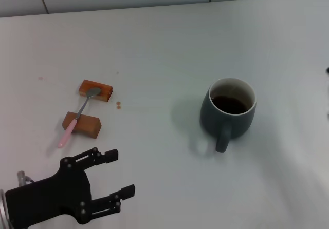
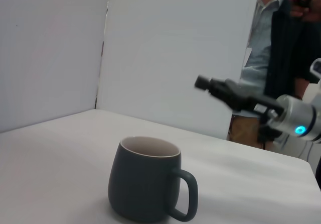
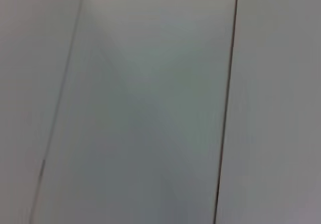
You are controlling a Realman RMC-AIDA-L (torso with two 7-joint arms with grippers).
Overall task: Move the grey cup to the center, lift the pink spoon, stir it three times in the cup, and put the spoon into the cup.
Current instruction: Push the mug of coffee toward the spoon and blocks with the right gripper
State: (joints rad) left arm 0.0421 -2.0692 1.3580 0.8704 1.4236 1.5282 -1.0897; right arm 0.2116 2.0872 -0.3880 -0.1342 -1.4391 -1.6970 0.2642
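Observation:
The grey cup point(image 1: 216, 120) stands right of the table's middle with dark brown liquid inside, its handle toward me. It also shows in the left wrist view point(image 2: 143, 181). The pink spoon point(image 1: 78, 113) lies across two brown blocks at the left, its bowl on the far block and its pink handle end past the near block. My left gripper point(image 1: 119, 173) is open and empty at the near left, just nearer than the spoon. My right gripper point(image 2: 204, 82) hangs in the air beyond the cup, seen only in the left wrist view.
The far brown block point(image 1: 96, 90) and the near brown block point(image 1: 82, 124) carry the spoon. A small brown spot point(image 1: 119, 105) lies beside them. A person point(image 2: 281, 48) stands past the table's right side. The right wrist view shows only pale wall panels point(image 3: 150, 103).

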